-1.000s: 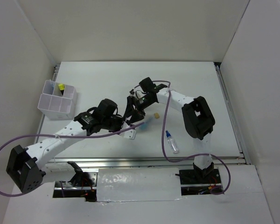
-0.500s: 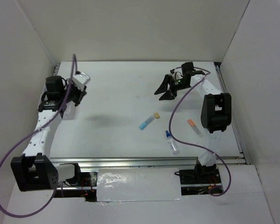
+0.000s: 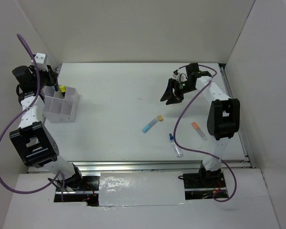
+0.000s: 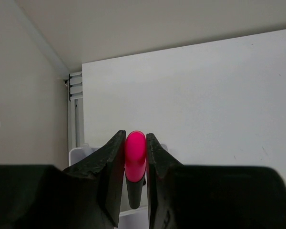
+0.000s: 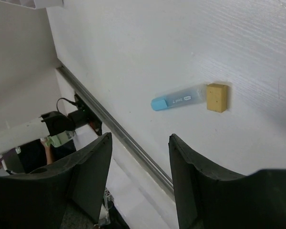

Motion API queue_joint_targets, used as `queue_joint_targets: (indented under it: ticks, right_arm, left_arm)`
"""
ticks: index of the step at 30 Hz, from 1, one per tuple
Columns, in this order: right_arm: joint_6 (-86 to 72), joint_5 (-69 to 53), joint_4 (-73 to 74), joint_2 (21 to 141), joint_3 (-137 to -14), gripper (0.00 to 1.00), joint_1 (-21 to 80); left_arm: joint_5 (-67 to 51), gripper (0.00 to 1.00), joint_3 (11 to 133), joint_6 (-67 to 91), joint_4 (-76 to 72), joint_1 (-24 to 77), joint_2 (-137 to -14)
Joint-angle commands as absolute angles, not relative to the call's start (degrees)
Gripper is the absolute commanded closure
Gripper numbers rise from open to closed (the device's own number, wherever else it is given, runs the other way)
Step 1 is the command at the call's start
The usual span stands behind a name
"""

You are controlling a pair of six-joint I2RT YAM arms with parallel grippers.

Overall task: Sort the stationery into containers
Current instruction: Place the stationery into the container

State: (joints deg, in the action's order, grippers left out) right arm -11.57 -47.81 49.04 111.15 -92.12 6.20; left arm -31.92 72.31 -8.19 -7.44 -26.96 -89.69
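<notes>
stationery sorting: we've got the pink-capped highlighter (image 4: 135,160) pinched by its cap in our left end effector (image 4: 135,138), right over the organizer box (image 4: 77,153), lined up for a drop into a compartment. our right end effector (image 5: 139,138), spread and empty, hovers well away from the box above the light-blue marker (image 5: 178,100), likely our next pick. the blue-capped bottle (image 3: 176,145) and orange-capped tube (image 3: 199,130) lie farther off on the surface (image 3: 114,90).

The left arm (image 3: 27,117) and right arm (image 3: 222,119) have white links with black joint blocks. A purple cable (image 3: 234,181) trails each. The fingers (image 5: 88,176) are black wedges.
</notes>
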Motion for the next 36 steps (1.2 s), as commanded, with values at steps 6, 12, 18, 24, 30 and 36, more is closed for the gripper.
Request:
queue_joint_targets:
  ticks: [6, 12, 18, 24, 30, 36]
  right_arm:
    - [-7.7, -45.7, 50.2, 107.8, -91.4, 0.43, 5.7]
    - [-5.5, -42.6, 51.3, 107.1, -90.8, 0.44, 5.6]
    - [-4.9, -38.7, 49.7, 105.1, -88.3, 0.45, 5.6]
    - [-3.8, -34.1, 50.4, 104.7, -88.2, 0.45, 5.6]
    - [-1.7, -24.5, 51.1, 103.4, -88.1, 0.46, 5.6]
    - [3.1, -14.2, 50.0, 99.2, -84.8, 0.46, 4.5]
  left_arm:
    - [-36.5, 0.97, 75.9, -3.6, -16.9, -28.1, -95.1]
    - [-36.1, 0.94, 76.9, -3.0, -17.7, -28.1, -98.8]
    - [-34.9, 0.94, 76.3, -5.1, -17.7, -27.8, -100.4]
    - [-34.0, 0.74, 75.0, -6.7, -16.8, -27.9, -100.6]
    - [-32.8, 0.55, 71.6, -6.2, -17.3, -28.0, -97.7]
    - [-33.5, 0.42, 70.0, -6.2, -16.7, -28.3, -95.5]
